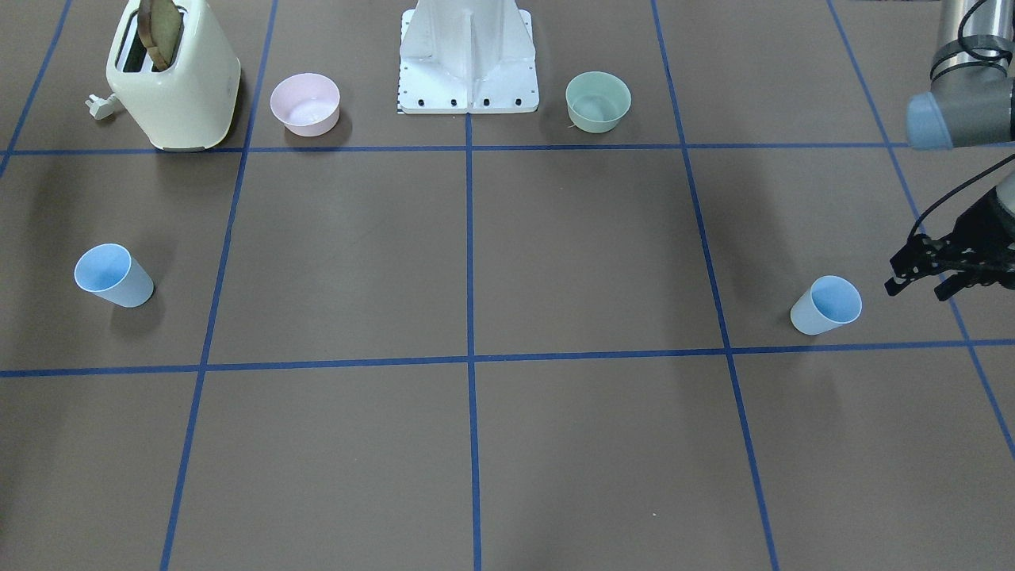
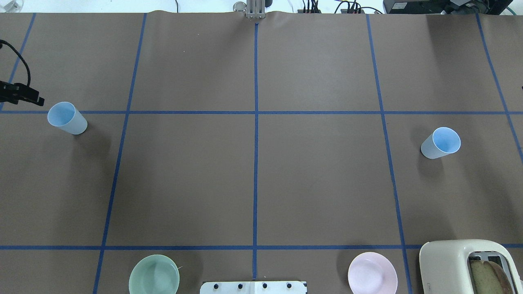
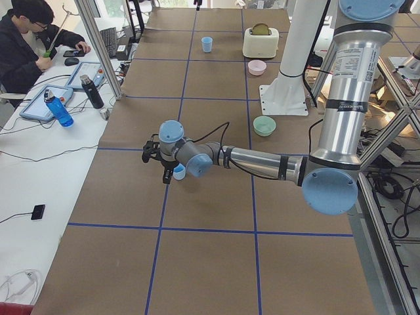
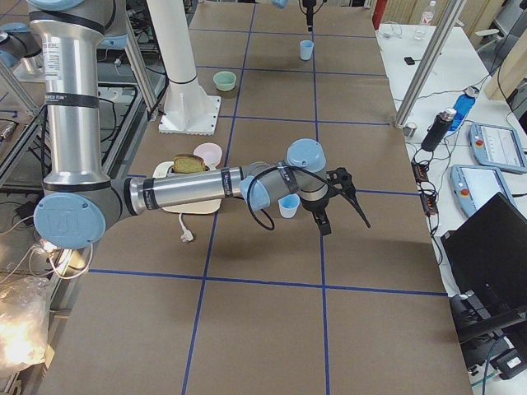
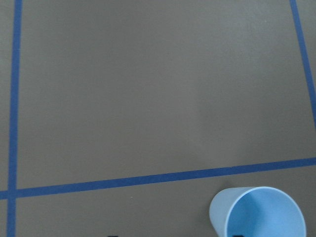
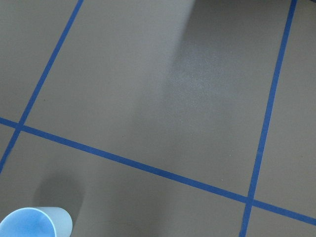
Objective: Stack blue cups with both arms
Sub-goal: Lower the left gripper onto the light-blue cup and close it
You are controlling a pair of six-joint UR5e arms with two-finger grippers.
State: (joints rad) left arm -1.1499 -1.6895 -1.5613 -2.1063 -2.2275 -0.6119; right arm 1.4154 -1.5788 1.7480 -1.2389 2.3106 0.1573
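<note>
Left tool [image 1: 918,289] hangs low, spread wide; right tool [image 4: 343,224] higher, fully open.

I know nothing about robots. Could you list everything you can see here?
Toaster: one, cream, bread slice in a slot.
Pedestal base: one, white, middle of the robot's edge.
Pink bowl: one, pink, beside the toaster.
Green bowl: one, pale green, other side of the base.
Blue cups: two, pale blue, upright, one toward each table end.
Table: one, brown, blue tape grid.
Person: one, dark top, seated at a side desk.
Bottles: two, blue and black, on that desk.
Arms: two, grey, light-blue caps.
Left gripper: one, black, open, beside a cup.
Right gripper: one, black, near the other cup; open.
</note>
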